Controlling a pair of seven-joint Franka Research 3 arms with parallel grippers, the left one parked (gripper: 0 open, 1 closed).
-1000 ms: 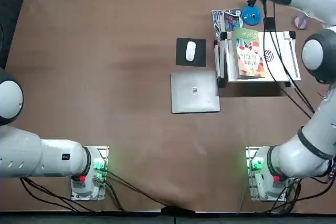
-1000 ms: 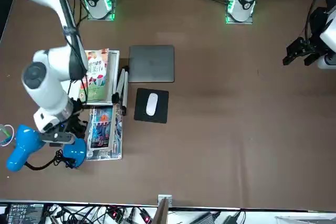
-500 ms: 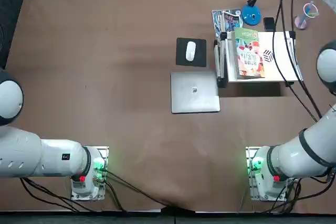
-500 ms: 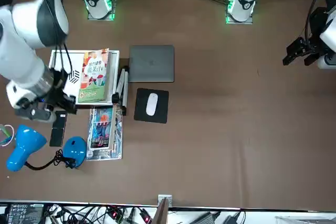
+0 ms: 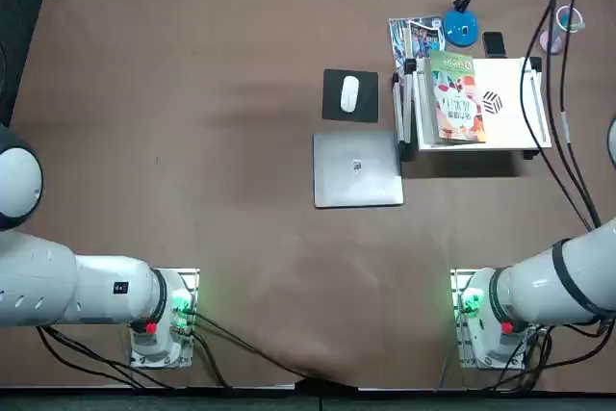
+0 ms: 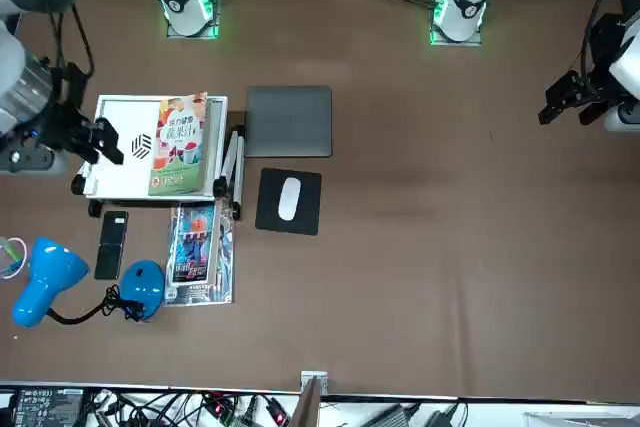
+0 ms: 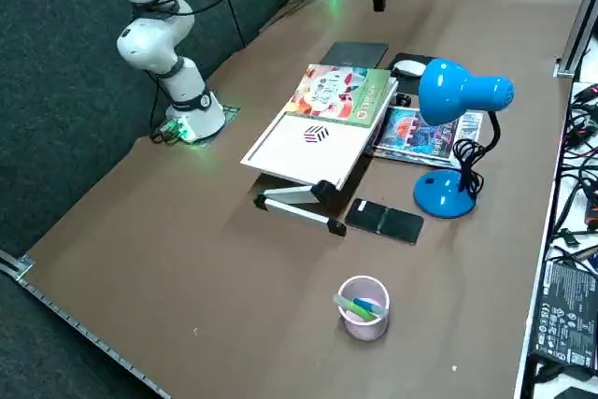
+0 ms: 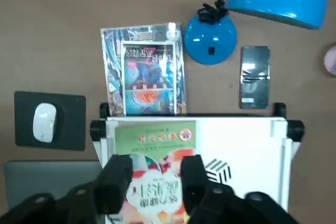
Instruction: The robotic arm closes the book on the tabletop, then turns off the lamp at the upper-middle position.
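Right tool (image 8: 156,170), wide apart and empty, is above thin book (image 8: 157,184), probably floppy, best pinched at top-view 3 o'clock edge.

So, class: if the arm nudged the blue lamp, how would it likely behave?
The lamp would probably slide upright on its wide disc base. A hard push might tip it, since its big shade hangs out sideways. The glossy shade could feel slippery.
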